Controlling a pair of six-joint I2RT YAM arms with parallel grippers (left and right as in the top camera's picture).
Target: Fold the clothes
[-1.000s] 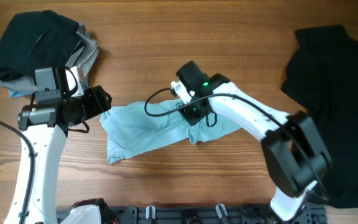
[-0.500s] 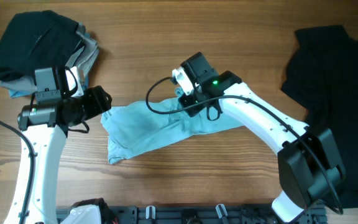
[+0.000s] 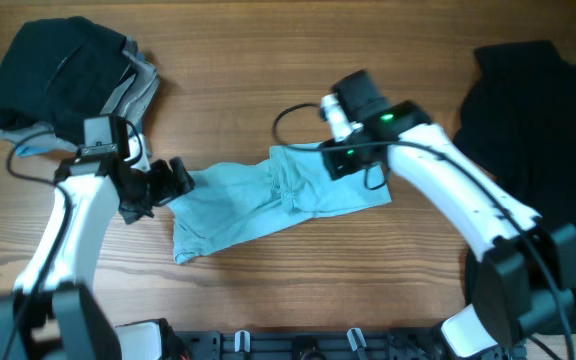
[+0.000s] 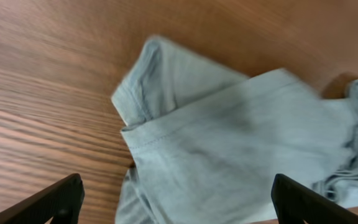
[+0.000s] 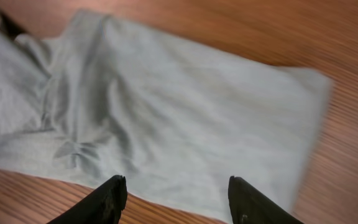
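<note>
The pale light-blue T-shirt (image 3: pixel 268 200) lies crumpled in a long strip across the middle of the table. My left gripper (image 3: pixel 173 180) hovers over its left end with its jaws wide open. In the left wrist view the shirt's hem and sleeve (image 4: pixel 229 137) lie below the left gripper (image 4: pixel 179 205), with nothing held. My right gripper (image 3: pixel 336 160) is above the shirt's right part, open. In the right wrist view flat fabric (image 5: pixel 166 112) lies under the right gripper (image 5: pixel 176 199), and the dark fingers (image 5: pixel 107 199) are apart and off the cloth.
A large black shirt (image 3: pixel 538 170) is spread over the right side of the table. A heap of black (image 3: pixel 58 70), grey (image 3: pixel 140 85) and blue (image 3: pixel 30 148) clothes sits at the back left. Bare wood (image 3: pixel 268 60) lies behind the T-shirt.
My right gripper has opened and let go of the T-shirt, moving right and back; the fabric now lies stretched out to the right. My left gripper has opened wider and shifted toward the shirt's left end.
</note>
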